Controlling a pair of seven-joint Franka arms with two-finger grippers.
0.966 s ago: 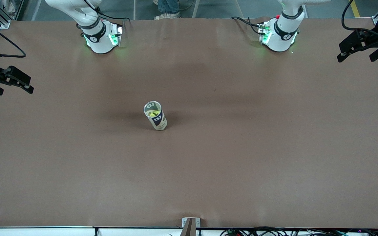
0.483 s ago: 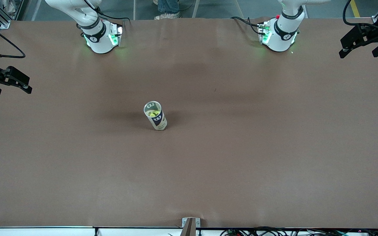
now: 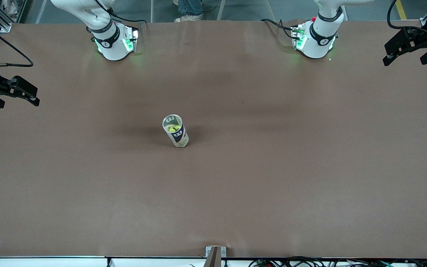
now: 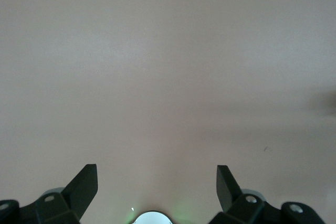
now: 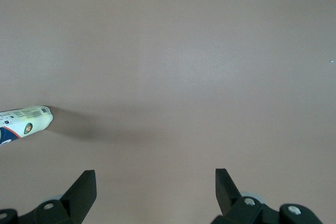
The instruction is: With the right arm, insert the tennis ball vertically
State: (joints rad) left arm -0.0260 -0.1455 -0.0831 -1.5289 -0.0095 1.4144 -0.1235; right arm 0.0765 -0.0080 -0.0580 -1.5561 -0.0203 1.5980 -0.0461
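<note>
A white tennis ball can (image 3: 176,131) with a dark label stands upright in the middle of the brown table (image 3: 272,167), its mouth open. A yellow-green tennis ball (image 3: 173,128) shows inside it. My right gripper (image 3: 19,104) hangs open and empty over the table's edge at the right arm's end, well apart from the can. In the right wrist view the gripper (image 5: 154,171) is open over bare table, and the can (image 5: 26,120) shows at the frame's edge. My left gripper (image 3: 404,62) is open and empty over the left arm's end; the left wrist view shows it (image 4: 156,167) over bare table.
The two arm bases (image 3: 115,42) (image 3: 315,40) stand along the table's edge farthest from the front camera. A small metal bracket (image 3: 215,254) sits at the edge nearest that camera, with cables below it.
The left gripper has barely moved and is still. The right gripper has shifted only slightly. The can has not moved.
</note>
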